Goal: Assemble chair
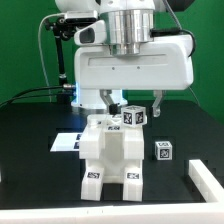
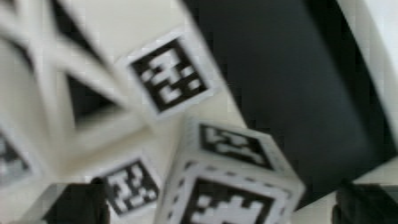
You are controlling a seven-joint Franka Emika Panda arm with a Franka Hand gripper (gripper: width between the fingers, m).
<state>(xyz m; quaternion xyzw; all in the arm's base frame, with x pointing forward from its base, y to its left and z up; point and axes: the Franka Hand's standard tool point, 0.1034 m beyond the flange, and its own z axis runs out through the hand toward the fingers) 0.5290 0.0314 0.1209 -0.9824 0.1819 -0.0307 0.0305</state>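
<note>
In the middle of the black table stands the chunky matte-white plastic chair, partly built and tagged with black-and-white squares. The gripper hangs directly above it. Its jaws are spread wide to either side of a small tagged white block at the chair's top, apparently not touching it. A small loose tagged cube lies near the chair, to the exterior view's right.
</note>
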